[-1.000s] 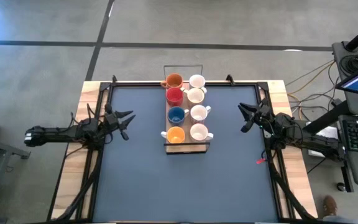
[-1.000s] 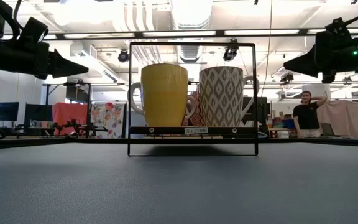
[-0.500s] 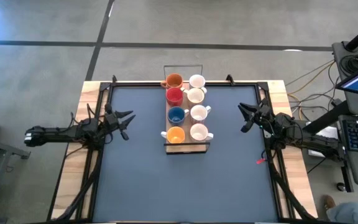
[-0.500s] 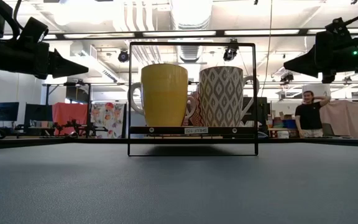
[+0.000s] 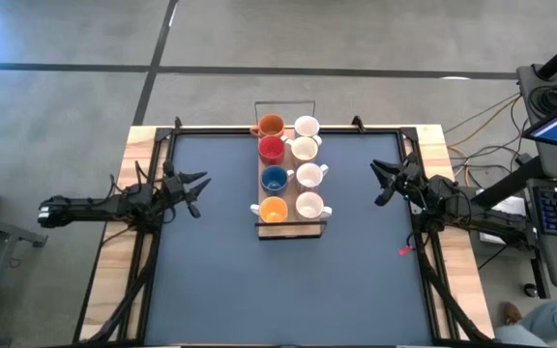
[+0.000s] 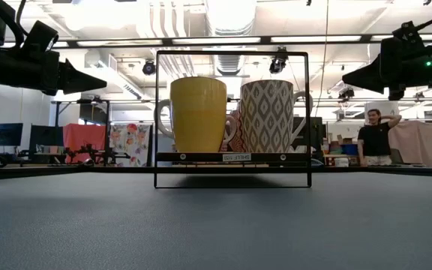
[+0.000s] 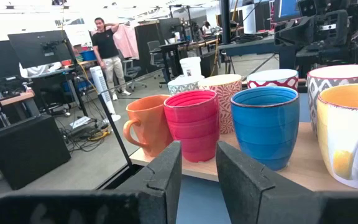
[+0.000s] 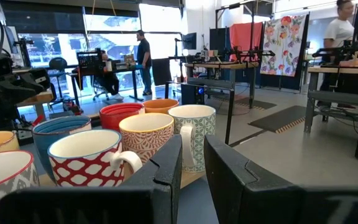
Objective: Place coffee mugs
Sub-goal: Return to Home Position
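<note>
1. At table height, the yellow ceramic mug (image 6: pixel 198 114) and grey-patterned ceramic mug (image 6: pixel 268 115) hide nearly all the others.
2. All eight small handled mugs (image 5: pixel 308 175) stand on the black-framed wooden rack (image 5: pixel 291 229), between the left gripper (image 5: pixel 197 193) and right gripper (image 5: pixel 379 184). Both grippers are spread, empty and well apart from it.

A wire-framed rack (image 5: pixel 291 229) sits on the dark table (image 5: pixel 288 290); beyond, a person (image 6: pixel 371 140), arm seemingly raised.
</note>
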